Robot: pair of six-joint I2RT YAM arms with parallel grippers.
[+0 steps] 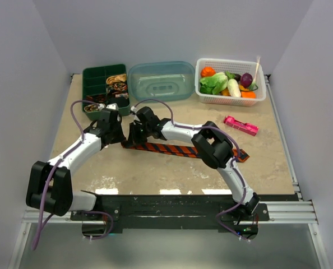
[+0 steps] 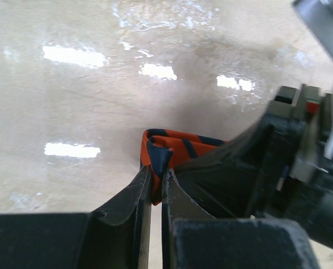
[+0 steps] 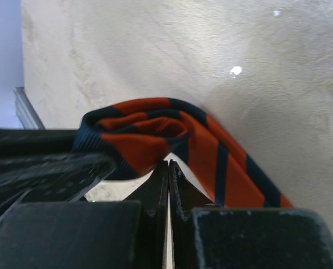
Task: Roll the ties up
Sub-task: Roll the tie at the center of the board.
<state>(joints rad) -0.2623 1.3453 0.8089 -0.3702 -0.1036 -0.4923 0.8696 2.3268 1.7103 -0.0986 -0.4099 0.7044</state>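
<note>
The orange tie (image 1: 183,149) with dark diagonal stripes lies flat across the middle of the table, and its left end is curled into the start of a roll. My left gripper (image 1: 119,138) is shut on that curled end, with a fold of the tie (image 2: 180,147) pinched between the fingertips (image 2: 147,175). My right gripper (image 1: 135,134) sits right beside it with its jaws shut. Its tips (image 3: 168,164) rest against the rolled end of the tie (image 3: 144,134), with no fabric seen between them. Small coiled ties (image 1: 117,83) sit in a green compartment box (image 1: 93,75).
A translucent blue container (image 1: 161,80) stands behind the grippers. A white basket (image 1: 250,101) of toy vegetables is at the back right. A pink flat gadget (image 1: 240,125) lies to the right of the tie. The two grippers are nearly touching.
</note>
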